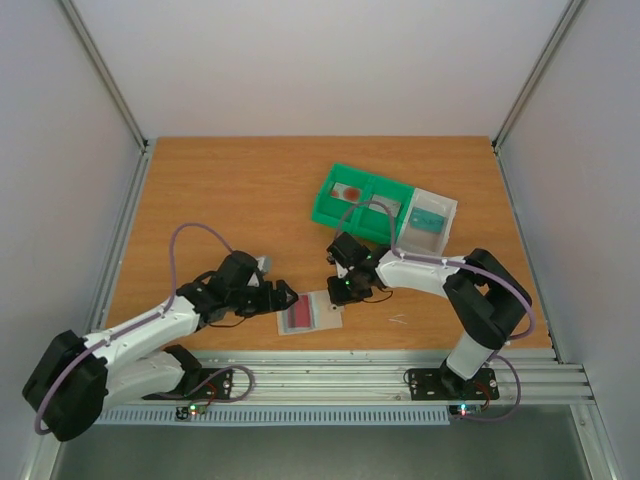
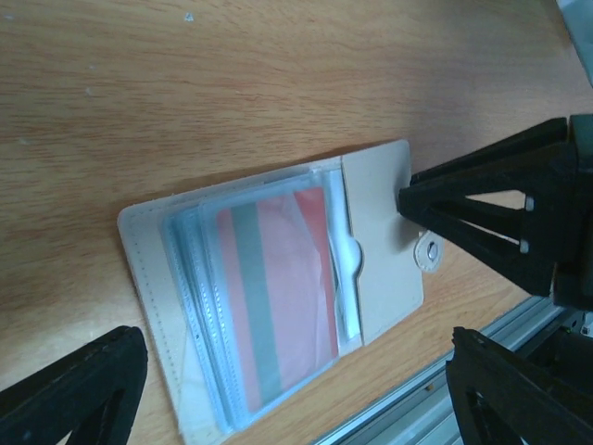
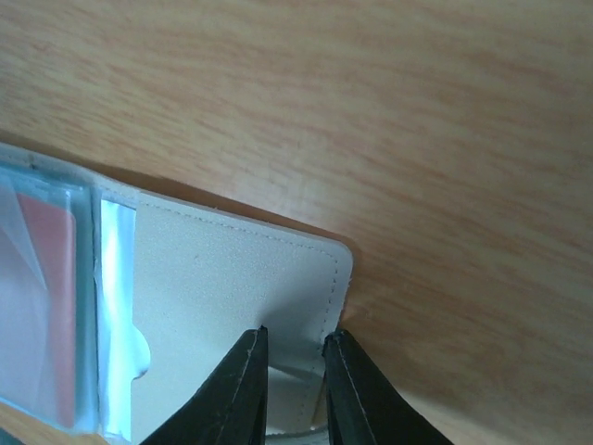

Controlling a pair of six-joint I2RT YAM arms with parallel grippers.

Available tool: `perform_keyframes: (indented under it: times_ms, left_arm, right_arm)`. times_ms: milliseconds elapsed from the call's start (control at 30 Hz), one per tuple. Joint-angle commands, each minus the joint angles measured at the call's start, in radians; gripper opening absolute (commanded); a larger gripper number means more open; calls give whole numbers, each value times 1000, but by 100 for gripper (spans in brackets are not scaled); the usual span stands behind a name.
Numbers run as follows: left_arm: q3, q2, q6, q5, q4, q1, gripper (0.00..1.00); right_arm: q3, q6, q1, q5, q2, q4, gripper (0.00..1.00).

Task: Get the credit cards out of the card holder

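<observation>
Right jaws: the right gripper (image 3: 296,338) has its jaws drawn narrow, with a sliver of the beige flap's edge between the tips. They are judged not to be gripping or pinning that flap.
Left jaws: the left gripper (image 2: 295,338) has its jaws spread wide and holds nothing. One finger stands on each side of the open wallet, clear of it.
Task's thing: the card holder (image 2: 384,250) lies open and flat on the bench (image 2: 232,83), near the front edge and between the two arms.
Appearance: it is beige outside, with a stitched border and rounded corners. The closure tab (image 2: 428,252) carries a round snap and sits beside the right jaws.
Contents: the credit cards (image 2: 296,287) are still inside a stack of clear sleeves (image 2: 199,306). A red face with a grey-dark stripe shows through. How many cards lie beneath it cannot be told.
Step in hand: judged early, with the holder opened and no card yet drawn.
Next move: the left jaws would need to close in on the card's exposed edge at the thumb notch and slide it out along the sleeve while the right jaws hold the flap down.
Risk: the glossy sleeves may lift together with the card.
Surroundings: a green tray (image 1: 362,200) and a white tray (image 1: 430,222) stand farther back on the bench, well apart from the holder.
</observation>
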Motion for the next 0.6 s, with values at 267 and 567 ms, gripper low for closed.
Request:
perform_keyframes:
  times_ms: [267, 567]
  left_arm:
    - [-105, 64, -114, 67, 324, 0, 89]
    - [-163, 33, -154, 58, 343, 1, 91]
  right_arm:
    - [4, 141, 54, 2, -119, -18, 24]
    - [37, 257, 138, -28, -77, 88, 23]
